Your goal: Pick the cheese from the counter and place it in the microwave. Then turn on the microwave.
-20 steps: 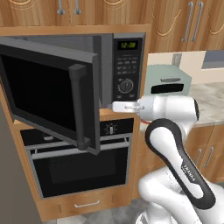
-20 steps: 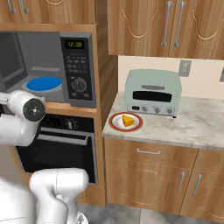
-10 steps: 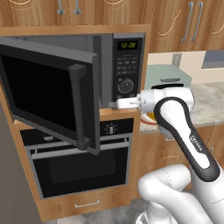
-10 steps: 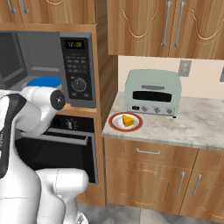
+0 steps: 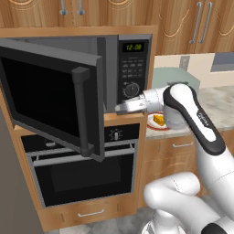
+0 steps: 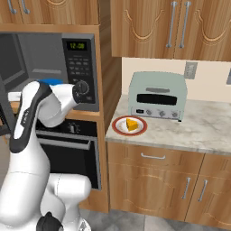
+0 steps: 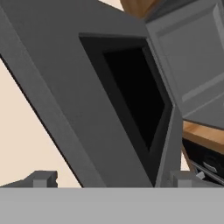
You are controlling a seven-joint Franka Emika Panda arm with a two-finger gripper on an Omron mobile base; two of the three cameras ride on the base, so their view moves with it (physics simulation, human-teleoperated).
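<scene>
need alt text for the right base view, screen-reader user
A yellow cheese wedge sits on a red-rimmed plate on the counter, in front of a pale-green toaster oven. To the left, the white arm reaches toward the open microwave.

Even, soft rendered light in all views, no glare; edges look slightly soft (low resolution), with faint shadows under the cabinets (image 6: 149, 27).

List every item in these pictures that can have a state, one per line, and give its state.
microwave: door swung wide open, display lit
cheese: on a plate on the counter, untouched
end effector: open, empty, by the microwave's front
oven: door closed
toaster oven: door closed
</scene>
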